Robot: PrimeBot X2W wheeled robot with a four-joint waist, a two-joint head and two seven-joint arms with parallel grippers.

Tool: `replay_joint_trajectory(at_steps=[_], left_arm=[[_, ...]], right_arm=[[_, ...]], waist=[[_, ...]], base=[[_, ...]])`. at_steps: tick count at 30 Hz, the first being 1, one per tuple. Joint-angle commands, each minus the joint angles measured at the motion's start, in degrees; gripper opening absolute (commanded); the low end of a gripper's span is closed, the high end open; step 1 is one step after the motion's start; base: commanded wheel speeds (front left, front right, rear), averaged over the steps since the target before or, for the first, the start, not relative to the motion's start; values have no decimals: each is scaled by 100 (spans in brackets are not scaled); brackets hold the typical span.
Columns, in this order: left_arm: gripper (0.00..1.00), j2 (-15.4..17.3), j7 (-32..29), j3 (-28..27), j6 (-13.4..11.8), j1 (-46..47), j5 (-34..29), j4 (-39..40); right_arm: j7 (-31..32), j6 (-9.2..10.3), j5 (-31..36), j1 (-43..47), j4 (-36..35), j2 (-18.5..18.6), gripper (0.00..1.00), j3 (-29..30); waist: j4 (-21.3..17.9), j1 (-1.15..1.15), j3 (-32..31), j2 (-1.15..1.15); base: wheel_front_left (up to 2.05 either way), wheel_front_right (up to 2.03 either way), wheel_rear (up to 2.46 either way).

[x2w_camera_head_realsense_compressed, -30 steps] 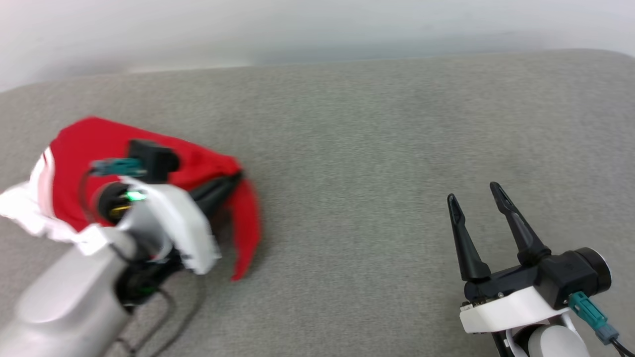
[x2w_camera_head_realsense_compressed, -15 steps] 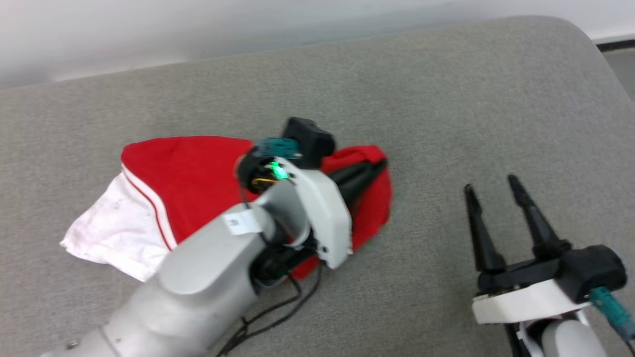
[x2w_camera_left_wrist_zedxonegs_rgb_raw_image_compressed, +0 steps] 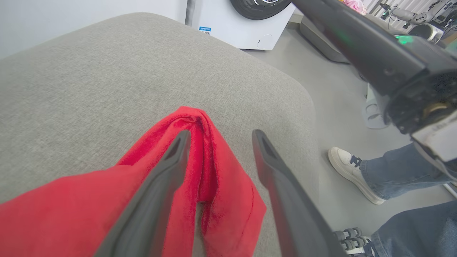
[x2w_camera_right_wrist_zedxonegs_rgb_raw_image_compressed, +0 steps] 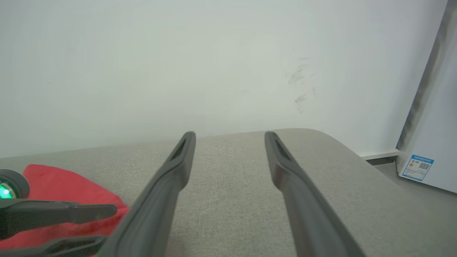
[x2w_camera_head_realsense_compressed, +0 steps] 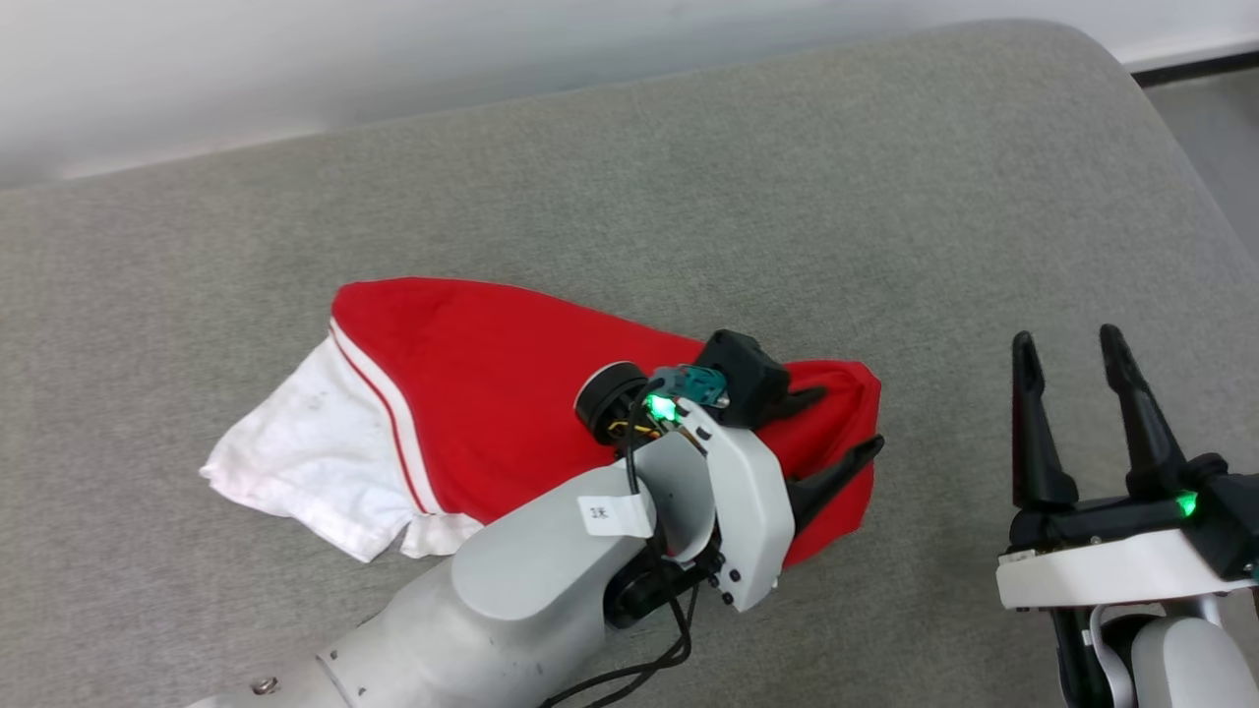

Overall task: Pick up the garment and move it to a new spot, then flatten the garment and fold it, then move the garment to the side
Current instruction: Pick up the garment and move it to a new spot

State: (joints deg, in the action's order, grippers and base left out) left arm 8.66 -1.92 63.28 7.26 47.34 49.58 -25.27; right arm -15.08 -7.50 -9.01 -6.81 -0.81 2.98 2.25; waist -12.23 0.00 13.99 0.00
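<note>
Left pincer point(x2w_camera_head_realsense_compressed: 841, 423) stands wide over the right end of the shirt point(x2w_camera_head_realsense_compressed: 492, 374), seemingly touching it. That shirt lies crumpled on the grey cushion point(x2w_camera_head_realsense_compressed: 689, 177). Right pincer point(x2w_camera_head_realsense_compressed: 1067, 339), wide too, hovers apart.

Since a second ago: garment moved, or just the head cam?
Yes. The garment has shifted to the robot's right: its red end now lies much nearer the rounded right corner of the grey cushion.

A grey fabric cushion point(x2w_camera_head_realsense_compressed: 689, 197) meets a white wall point(x2w_camera_right_wrist_zedxonegs_rgb_raw_image_compressed: 178, 71). Past its rounded corner stand a white washing machine point(x2w_camera_left_wrist_zedxonegs_rgb_raw_image_compressed: 242, 28) and a person in jeans point(x2w_camera_left_wrist_zedxonegs_rgb_raw_image_compressed: 403, 171) and a white sneaker point(x2w_camera_left_wrist_zedxonegs_rgb_raw_image_compressed: 351, 171).
</note>
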Motion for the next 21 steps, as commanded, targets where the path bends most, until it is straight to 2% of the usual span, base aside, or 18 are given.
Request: replay_joint_trajectory(at_steps=[1, 6, 10, 14, 19, 21], left_arm=[[100, 35, 92, 7, 7, -21, 1, -39], [100, 174, 561, -88, 17, -45, 107, -189], [100, 495, 1074, -394, -71, 63, 37, -263], [100, 969, 1554, -809, -317, 84, -105, -185], [100, 1731, 1709, -1434, -744, -327, -416, 204], [100, 2015, 1719, -1861, -959, -570, -607, 573]], right_arm=[[-12, 2, 7, 43, 15, -18, 100, -28], [-12, 2, 108, 137, 57, -16, 100, -25], [-12, 2, 193, 243, 77, -18, 100, -9], [-12, 2, 269, 344, 26, -17, 100, 42], [-13, 2, 333, 424, -21, -17, 100, 94], [-13, 2, 333, 463, -50, -16, 100, 105]], waist=[[78, 0, -79, 0], [366, 0, -392, 0], [604, 0, -670, 0], [837, 0, -909, 0], [1036, 0, -1120, 0], [1085, 0, -1158, 0]], base=[[0, 0, 0], [0, 0, 0], [0, 0, 0], [0, 0, 0], [0, 0, 0], [0, 0, 0]])
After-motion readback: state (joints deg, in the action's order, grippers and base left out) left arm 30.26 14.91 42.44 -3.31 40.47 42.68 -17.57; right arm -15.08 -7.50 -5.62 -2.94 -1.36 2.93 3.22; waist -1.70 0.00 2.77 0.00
